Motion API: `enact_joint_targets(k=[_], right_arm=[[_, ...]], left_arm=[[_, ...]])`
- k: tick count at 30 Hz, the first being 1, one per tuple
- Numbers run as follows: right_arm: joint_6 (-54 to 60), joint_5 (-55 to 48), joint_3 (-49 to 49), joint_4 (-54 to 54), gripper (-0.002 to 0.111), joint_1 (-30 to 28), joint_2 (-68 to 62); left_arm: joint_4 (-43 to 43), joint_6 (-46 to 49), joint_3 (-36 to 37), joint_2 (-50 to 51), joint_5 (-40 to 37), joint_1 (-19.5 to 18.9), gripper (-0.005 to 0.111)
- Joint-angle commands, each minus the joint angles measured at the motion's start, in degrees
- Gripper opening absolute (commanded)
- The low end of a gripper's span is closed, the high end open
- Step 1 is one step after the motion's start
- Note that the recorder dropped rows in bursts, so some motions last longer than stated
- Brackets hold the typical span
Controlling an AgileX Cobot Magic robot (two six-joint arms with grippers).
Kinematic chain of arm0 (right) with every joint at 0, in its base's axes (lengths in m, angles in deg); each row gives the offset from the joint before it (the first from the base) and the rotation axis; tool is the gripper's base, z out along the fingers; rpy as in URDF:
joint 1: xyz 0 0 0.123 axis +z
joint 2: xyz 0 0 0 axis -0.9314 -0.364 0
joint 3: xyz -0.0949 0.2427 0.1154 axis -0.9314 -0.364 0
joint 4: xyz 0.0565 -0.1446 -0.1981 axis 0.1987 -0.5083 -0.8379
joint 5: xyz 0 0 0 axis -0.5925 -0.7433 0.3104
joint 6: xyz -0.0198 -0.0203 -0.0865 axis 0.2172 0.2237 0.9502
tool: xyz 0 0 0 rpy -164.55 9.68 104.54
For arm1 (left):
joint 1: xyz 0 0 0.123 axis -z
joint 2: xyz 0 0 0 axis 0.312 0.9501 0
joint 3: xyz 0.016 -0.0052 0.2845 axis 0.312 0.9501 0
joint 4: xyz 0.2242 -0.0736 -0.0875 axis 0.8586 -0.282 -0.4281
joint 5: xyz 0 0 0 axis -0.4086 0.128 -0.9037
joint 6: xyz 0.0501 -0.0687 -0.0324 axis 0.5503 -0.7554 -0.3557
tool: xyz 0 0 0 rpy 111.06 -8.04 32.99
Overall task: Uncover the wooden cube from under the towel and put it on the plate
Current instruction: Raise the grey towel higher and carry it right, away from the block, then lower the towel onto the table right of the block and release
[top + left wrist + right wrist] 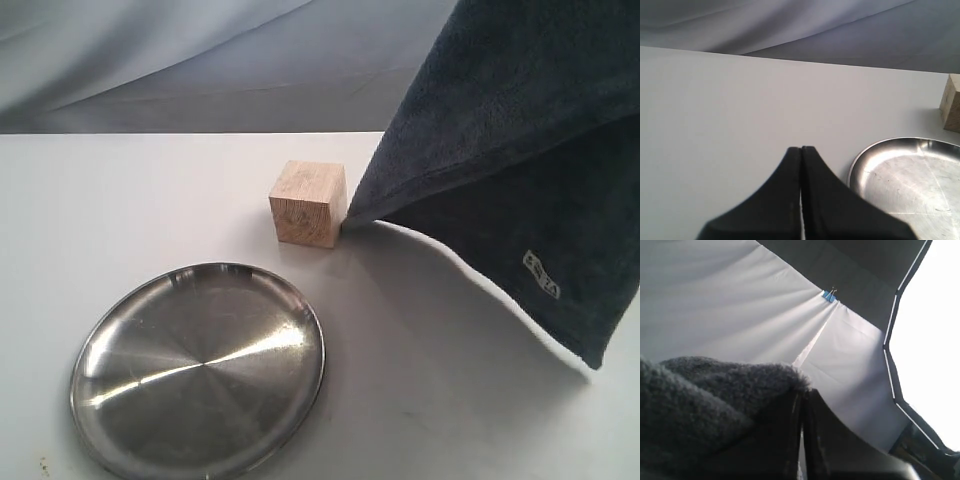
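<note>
The wooden cube (308, 203) stands bare on the white table, beyond the steel plate (198, 368). The dark grey-blue towel (520, 150) hangs lifted at the right, its lowest corner touching the table beside the cube. My right gripper (803, 394) is shut on the towel (705, 400), whose plush drapes over one finger; it points up at the backdrop. My left gripper (801, 149) is shut and empty, low over the table next to the plate (910, 175). The cube's edge (951, 102) shows beyond the plate. Neither gripper shows in the exterior view.
A grey cloth backdrop (200, 60) hangs behind the table's far edge. A blue clip (829, 295) pins the backdrop. White tabletop (430, 380) lies between plate and towel.
</note>
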Motion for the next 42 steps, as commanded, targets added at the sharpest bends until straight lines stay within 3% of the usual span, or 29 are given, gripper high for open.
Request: enact_joint_targets(k=[1,14,25,36,42], right_arm=[[0.19,5.52,0.33,3.41,0.0,-0.31,0.86],[2.56,13.17,0.33,0.85,0.0,-0.31,0.74],[0.91,-3.05,0.22,8.12,0.0,-0.31,-0.43],[0.82,-1.53,0.22,16.61,0.0,-0.31,-8.26],[0.82,-11.59,0.22,20.26,0.0,-0.31,-8.68]], left_arm=[[-0.13,-0.21,0.26,-0.19,0.38,0.23,0.0],[-0.13,-0.21,0.26,-0.19,0.38,0.23,0.0],[-0.13,-0.21,0.26,-0.19,0.38,0.23,0.0],[-0.13,-0.21,0.26,-0.19,0.38,0.23,0.0],[-0.13,-0.21,0.26,-0.19,0.38,0.23,0.0]])
